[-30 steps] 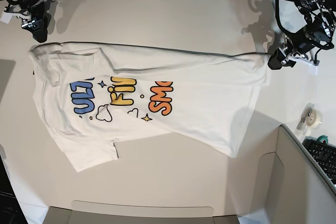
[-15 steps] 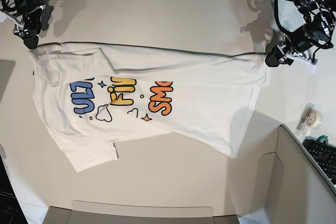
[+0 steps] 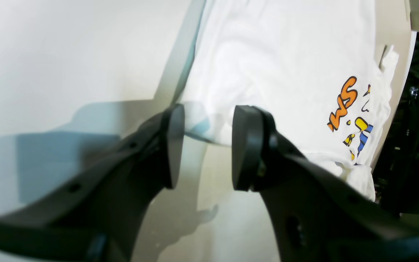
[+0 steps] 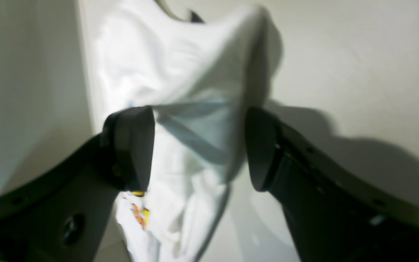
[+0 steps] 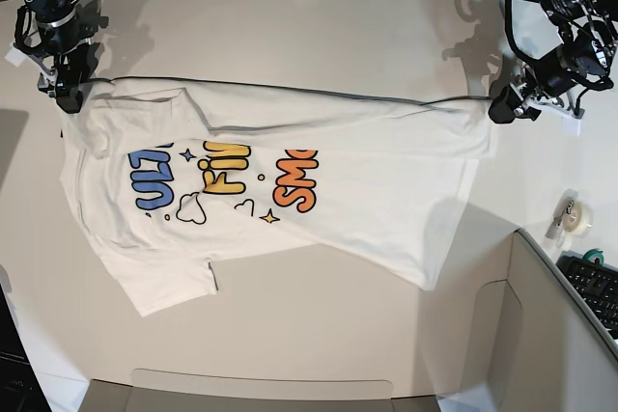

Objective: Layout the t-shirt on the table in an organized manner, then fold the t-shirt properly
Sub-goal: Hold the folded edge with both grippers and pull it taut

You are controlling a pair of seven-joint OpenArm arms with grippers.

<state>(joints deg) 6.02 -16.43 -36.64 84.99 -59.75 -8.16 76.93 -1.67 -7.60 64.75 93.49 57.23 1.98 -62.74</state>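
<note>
Right gripper (image 5: 68, 100) moved onto shirt (image 5: 367, 180) corner, fingers wide w/ cloth between; left gripper (image 3: 206, 145) partly open at hem.

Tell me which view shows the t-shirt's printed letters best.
The base view: the whole t-shirt lies spread on the table, with blue, yellow and orange letters all visible. The left wrist view catches only part of the print at the side; the right wrist view shows a blurred scrap.
</note>
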